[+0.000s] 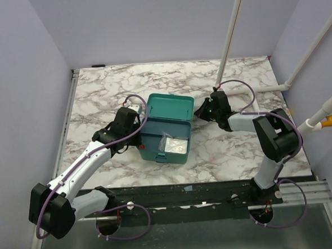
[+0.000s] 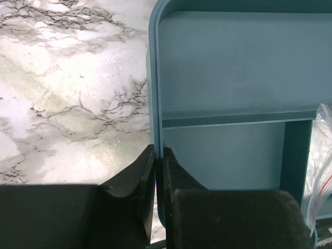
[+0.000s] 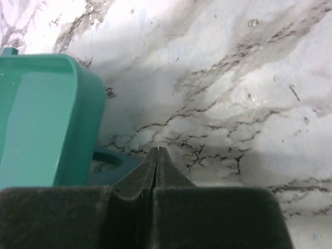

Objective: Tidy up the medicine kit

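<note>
Top external view: medicine kit (image 1: 151, 148) sits open at the middle of the table (image 1: 96, 89), left gripper (image 2: 157, 155) pinching its left wall, right gripper (image 3: 157, 153) pressed together, empty, just right of the lid (image 1: 168, 106); advise a firm clamp so the kit cannot slide

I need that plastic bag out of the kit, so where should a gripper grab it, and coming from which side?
Pinch the bag by a raised crinkle near its middle, coming straight down. It lies flat inside the kit, whose walls and upright lid block the sides. Probably use the right gripper, shut on nothing; the left gripper clamps the kit's left wall.
</note>
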You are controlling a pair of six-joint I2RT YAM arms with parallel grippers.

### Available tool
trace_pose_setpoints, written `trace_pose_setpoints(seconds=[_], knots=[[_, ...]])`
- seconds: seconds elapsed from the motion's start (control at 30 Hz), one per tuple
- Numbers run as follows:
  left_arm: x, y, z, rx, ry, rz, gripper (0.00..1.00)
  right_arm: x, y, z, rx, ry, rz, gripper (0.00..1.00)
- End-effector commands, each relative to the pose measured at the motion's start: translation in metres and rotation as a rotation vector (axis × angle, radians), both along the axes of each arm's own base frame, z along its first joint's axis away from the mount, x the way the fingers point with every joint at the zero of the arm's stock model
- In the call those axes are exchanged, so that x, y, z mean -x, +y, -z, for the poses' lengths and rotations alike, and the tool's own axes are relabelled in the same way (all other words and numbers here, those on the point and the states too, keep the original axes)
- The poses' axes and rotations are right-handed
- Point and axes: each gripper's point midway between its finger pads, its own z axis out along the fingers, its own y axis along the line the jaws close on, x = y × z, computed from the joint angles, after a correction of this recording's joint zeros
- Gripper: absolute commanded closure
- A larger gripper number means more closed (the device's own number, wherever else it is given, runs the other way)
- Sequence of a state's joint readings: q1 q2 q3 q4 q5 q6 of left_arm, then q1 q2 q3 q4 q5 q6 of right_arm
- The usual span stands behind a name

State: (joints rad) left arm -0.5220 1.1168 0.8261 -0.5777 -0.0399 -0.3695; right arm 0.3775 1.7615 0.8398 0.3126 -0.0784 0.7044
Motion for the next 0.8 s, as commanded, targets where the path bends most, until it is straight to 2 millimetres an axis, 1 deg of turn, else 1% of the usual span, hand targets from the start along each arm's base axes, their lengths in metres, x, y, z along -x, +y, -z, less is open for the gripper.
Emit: trace_pose_setpoints(seconds=[0.0,0.2,0.37,0.6,0.77], knots=[[0.019,-0.011,0.010,0.007,0.063,0.093,1.00,-0.020,0.012,-0.014,-0.074,-0.096,-0.022,0.99],[0.022,-0.014,0.012,0.002,0.073,0.108,1.00,-0.023,0.014,-0.022,-0.128,-0.165,-0.026,0.99],[0.022,-0.016,0.013,0.002,0.074,0.112,1.00,-0.021,0.014,-0.030,-0.182,-0.240,-0.046,0.99],[0.024,-0.017,0.015,-0.007,0.078,0.121,1.00,-0.015,0.011,-0.048,-0.237,-0.400,-0.113,0.99],[0.024,-0.018,0.016,-0.010,0.082,0.125,1.00,-0.015,0.015,-0.067,-0.267,-0.508,-0.169,0.99]])
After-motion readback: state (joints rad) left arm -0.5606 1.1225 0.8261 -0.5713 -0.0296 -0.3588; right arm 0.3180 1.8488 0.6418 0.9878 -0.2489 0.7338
